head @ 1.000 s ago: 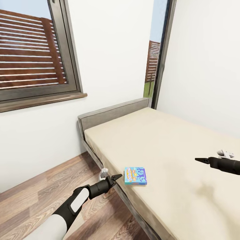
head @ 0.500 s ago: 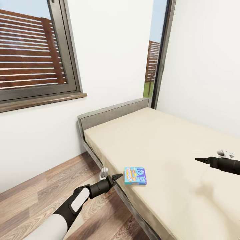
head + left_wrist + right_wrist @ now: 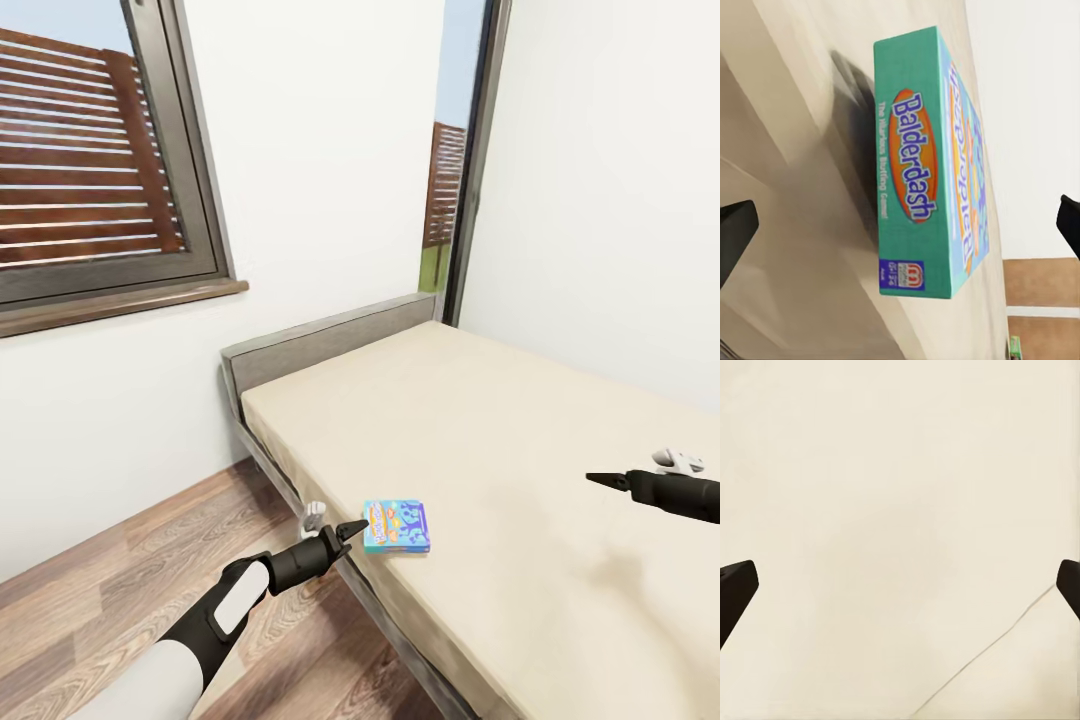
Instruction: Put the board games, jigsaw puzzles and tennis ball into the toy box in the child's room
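Take the bed (image 3: pixel 520 470) as your landmark. Nearest to you, your left gripper (image 3: pixel 345 530) hangs over the wood floor (image 3: pixel 130 580) just off the bed's near-left edge, pointing at the mattress. Its fingertips (image 3: pixel 735 232) sit at the two sides of the left wrist view, so the pincer is spread wide and holds nothing.

Just past that gripper, the blue board game (image 3: pixel 397 526) lies flat on the mattress close to the bed's left edge, near but apart from the fingers. In the left wrist view the box (image 3: pixel 926 161) faces you side-on, and its teal side reads "Balderdash".

On the bed's right side, your right gripper (image 3: pixel 603 480) hovers over bare mattress, well apart from the blue board game. Its two dark fingertips (image 3: pixel 736 589) show at opposite edges of the right wrist view, so this pincer is also wide and empty.

Farther on, the grey headboard (image 3: pixel 320 345) closes the bed's far end against the white wall (image 3: pixel 320 170). Beyond the bed's far-left corner is a dark-framed window (image 3: pixel 100 160) showing a slatted brown fence.
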{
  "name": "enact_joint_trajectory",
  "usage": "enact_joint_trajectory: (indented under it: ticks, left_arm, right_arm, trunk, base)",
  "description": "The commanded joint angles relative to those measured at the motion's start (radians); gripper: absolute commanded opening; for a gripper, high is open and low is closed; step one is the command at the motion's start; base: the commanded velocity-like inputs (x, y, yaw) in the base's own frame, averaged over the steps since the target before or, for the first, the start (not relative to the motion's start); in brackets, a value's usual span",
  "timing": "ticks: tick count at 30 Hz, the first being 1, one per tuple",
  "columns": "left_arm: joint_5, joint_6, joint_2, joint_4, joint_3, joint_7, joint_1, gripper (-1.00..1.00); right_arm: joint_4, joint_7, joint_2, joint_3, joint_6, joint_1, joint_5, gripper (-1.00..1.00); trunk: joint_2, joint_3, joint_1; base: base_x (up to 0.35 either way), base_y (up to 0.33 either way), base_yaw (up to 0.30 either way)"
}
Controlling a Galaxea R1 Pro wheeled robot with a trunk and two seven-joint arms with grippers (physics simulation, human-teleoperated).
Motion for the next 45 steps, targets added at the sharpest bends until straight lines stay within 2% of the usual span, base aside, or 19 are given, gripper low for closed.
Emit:
enact_joint_trajectory:
  ticks: [1, 35, 45]
  left_arm:
    - [0.009, 0.007, 0.0, 0.0, -0.001, 0.001, -0.001, 1.0]
    - [0.015, 0.007, 0.002, 0.003, 0.002, 0.002, 0.0, 1.0]
    - [0.016, 0.007, 0.002, 0.003, 0.002, 0.002, 0.0, 1.0]
  right_arm:
    - [0.0, 0.002, 0.0, -0.001, 0.006, -0.001, -0.001, 1.0]
    - [0.0, 0.002, -0.003, -0.002, 0.006, 0.0, -0.002, 1.0]
    - [0.0, 0.003, -0.003, -0.002, 0.006, 0.0, -0.003, 1.0]
  trunk:
    - [0.0, -0.001, 0.0]
    - [0.0, -0.001, 0.0]
    - [0.0, -0.001, 0.0]
  base:
    - [0.0, 0.0, -0.033]
    - [0.0, 0.0, -0.007]
    - [0.0, 0.0, -0.133]
